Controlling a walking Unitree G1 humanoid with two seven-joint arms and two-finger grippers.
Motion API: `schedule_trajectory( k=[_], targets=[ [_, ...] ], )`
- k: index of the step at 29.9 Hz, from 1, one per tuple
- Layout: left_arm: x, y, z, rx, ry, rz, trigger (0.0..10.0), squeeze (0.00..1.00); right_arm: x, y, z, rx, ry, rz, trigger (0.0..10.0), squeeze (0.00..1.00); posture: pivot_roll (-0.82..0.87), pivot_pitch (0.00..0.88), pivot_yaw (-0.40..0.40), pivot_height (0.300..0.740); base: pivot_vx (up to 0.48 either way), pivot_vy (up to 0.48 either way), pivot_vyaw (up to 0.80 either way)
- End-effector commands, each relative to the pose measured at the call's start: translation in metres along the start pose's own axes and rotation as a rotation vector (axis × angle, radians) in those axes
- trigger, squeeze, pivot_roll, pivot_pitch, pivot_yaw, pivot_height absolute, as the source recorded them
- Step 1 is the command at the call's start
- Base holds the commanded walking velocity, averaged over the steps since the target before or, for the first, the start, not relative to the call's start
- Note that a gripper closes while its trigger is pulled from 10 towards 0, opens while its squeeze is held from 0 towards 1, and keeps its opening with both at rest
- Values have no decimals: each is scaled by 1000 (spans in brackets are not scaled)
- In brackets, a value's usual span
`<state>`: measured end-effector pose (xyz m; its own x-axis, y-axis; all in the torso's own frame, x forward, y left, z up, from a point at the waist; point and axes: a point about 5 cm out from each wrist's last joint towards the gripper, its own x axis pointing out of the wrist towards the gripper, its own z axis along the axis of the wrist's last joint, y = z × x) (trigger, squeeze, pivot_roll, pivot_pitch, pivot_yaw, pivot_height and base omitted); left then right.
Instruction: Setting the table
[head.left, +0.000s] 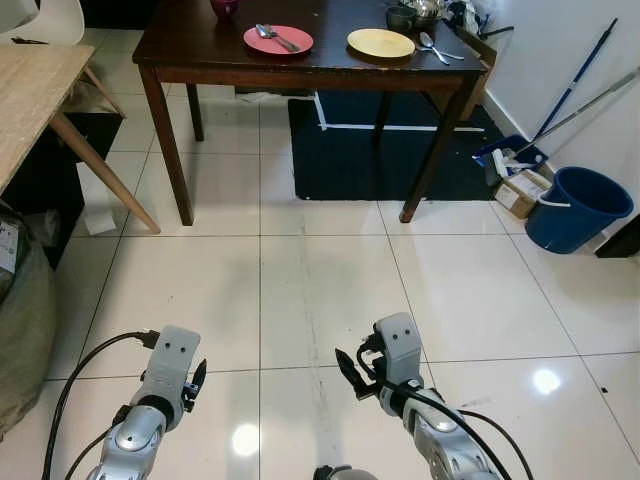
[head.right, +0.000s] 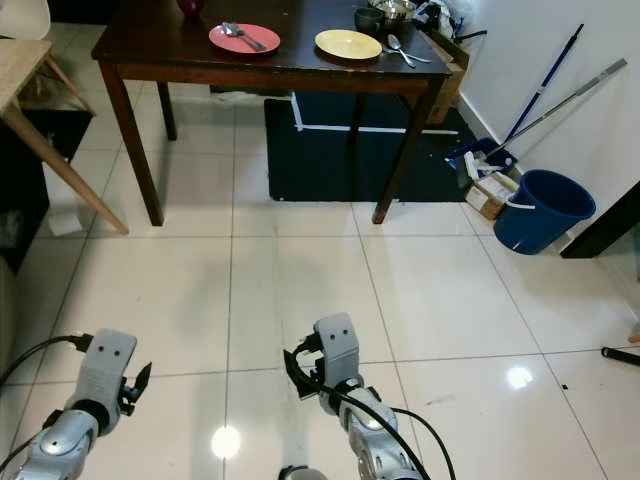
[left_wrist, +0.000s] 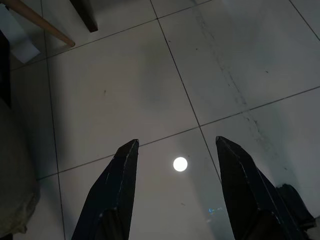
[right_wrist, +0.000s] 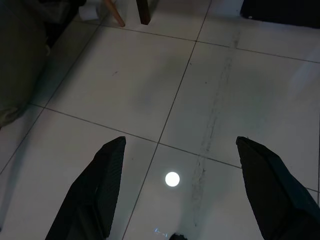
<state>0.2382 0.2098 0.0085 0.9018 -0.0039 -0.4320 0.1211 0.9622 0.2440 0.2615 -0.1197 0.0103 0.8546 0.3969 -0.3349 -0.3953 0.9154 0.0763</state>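
Observation:
A dark wooden table (head.left: 200, 55) stands ahead across the tiled floor. On it lies a pink plate (head.left: 290, 47) carrying a spoon and fork (head.left: 276, 37). To its right sits an empty yellow plate (head.left: 380, 43), with two loose spoons (head.left: 434, 46) beside it. Bowls (head.left: 412, 13) are at the table's back right and a purple cup (head.left: 223, 7) at the back. Both arms hang low over the floor, far from the table. My left gripper (left_wrist: 177, 141) is open and holds nothing. My right gripper (right_wrist: 181, 140) is open too, with only tile between its fingers.
A light wooden table (head.left: 30, 90) juts in from the left, with a white chair (head.left: 50, 20) behind it and a grey-green sack (head.left: 20, 330) below. A dark rug (head.left: 350, 160) lies under the dark table. A blue bucket (head.left: 578, 207), mops (head.left: 570, 95) and a cardboard box (head.left: 522, 192) line the right wall.

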Motion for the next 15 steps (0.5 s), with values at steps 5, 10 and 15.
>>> schedule_trajectory(
  k=[5, 10, 15],
  targets=[
    [-2, 1, -6, 13, 14, 1, 10000, 0, -2, -2, -4, 12, 8, -13, 10000, 0, -89, 2, 0, 740, 0, 0, 0],
    [-1, 0, -5, 21, 9, -6, 10000, 0, -2, -2, -4, 13, 6, -16, 10000, 0, -90, 0, 5, 740, 0, 0, 0],
    [-1, 0, -2, 57, -12, -28, 10000, 0, -2, -2, -4, 18, -8, -26, 10000, 0, -91, 0, 4, 740, 0, 0, 0]
  ],
)
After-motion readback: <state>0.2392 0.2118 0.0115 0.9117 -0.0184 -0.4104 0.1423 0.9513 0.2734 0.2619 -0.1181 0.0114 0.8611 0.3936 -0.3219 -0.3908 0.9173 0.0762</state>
